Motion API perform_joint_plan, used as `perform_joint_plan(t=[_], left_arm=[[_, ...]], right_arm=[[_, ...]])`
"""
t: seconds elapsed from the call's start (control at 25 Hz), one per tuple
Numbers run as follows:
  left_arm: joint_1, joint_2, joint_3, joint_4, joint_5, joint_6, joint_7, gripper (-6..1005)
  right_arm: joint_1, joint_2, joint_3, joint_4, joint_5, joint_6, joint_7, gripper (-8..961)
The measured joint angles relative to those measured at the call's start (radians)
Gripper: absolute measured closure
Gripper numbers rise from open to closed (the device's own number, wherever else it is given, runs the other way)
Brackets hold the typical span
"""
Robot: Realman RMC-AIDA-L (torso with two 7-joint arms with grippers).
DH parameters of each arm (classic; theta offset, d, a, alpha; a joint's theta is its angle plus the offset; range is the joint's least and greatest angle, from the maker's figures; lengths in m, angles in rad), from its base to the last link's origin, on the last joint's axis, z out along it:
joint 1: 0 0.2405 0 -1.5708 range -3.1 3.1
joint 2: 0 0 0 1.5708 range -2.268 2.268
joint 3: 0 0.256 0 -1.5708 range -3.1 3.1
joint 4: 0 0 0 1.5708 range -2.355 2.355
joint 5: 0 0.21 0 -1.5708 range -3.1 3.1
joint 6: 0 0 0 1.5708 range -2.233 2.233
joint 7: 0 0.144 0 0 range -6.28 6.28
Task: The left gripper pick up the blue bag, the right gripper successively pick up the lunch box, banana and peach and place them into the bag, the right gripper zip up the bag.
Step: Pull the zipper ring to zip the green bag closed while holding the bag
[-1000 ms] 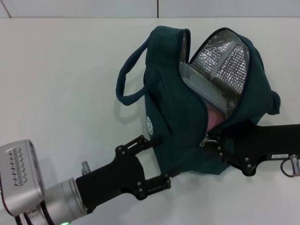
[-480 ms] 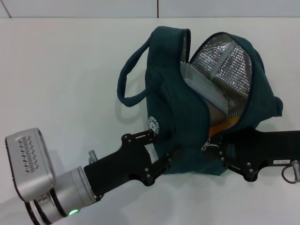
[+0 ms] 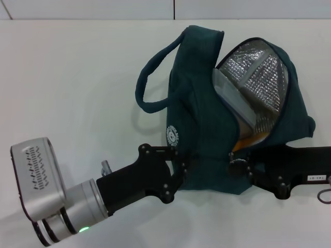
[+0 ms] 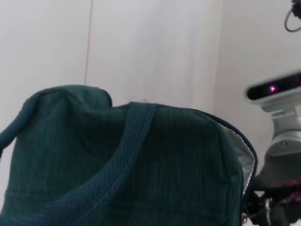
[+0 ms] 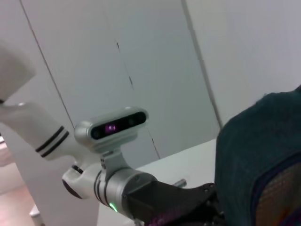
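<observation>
The blue bag (image 3: 207,129) lies on the worktop (image 3: 67,77), soft and limp, loaded. Left claw (image 3: 181,170) clenches its near edge; right claw (image 3: 239,166) pinches the zipper pull; grip fabric firmly, it sags

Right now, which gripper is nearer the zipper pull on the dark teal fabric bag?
Right. The right gripper sits at the zipper pull, at the near end of the bag's opening. The left gripper is on the bag's near-left side, below the round white logo.

Both claws' fingertips hidden against the blue bag (image 3: 199,129)
</observation>
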Motion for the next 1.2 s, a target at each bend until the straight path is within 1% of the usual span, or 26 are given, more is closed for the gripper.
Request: perform_joint_plan(t=[0.12, 0.2, 0.48, 0.84, 0.92, 1.08, 1.2], left_arm=[[-0.007, 0.000, 0.002, 0.001, 0.009, 0.000, 0.022, 898], [-0.011, 0.000, 0.002, 0.001, 0.011, 0.000, 0.023, 928], [-0.012, 0.001, 0.003, -0.001, 0.013, 0.000, 0.029, 929], [-0.011, 0.001, 0.004, 0.001, 0.018, 0.000, 0.029, 932], [-0.011, 0.000, 0.004, 0.001, 0.024, 0.000, 0.029, 932], [-0.014, -0.001, 0.004, 0.001, 0.033, 0.000, 0.029, 933], [-0.015, -0.001, 0.004, 0.000, 0.034, 0.000, 0.029, 933]], right_arm=[[0.001, -0.006, 0.003, -0.006, 0.003, -0.030, 0.027, 934], [-0.002, -0.006, 0.016, -0.020, 0.005, -0.047, 0.026, 934], [-0.036, 0.001, 0.104, -0.074, 0.007, -0.085, -0.014, 934], [-0.057, 0.002, 0.156, -0.095, 0.006, -0.085, -0.073, 934], [-0.055, 0.008, 0.184, -0.095, 0.007, -0.089, -0.098, 934], [-0.052, 0.010, 0.187, -0.099, 0.008, -0.089, -0.105, 934], [-0.063, 0.011, 0.194, -0.114, 0.022, -0.091, -0.109, 934]])
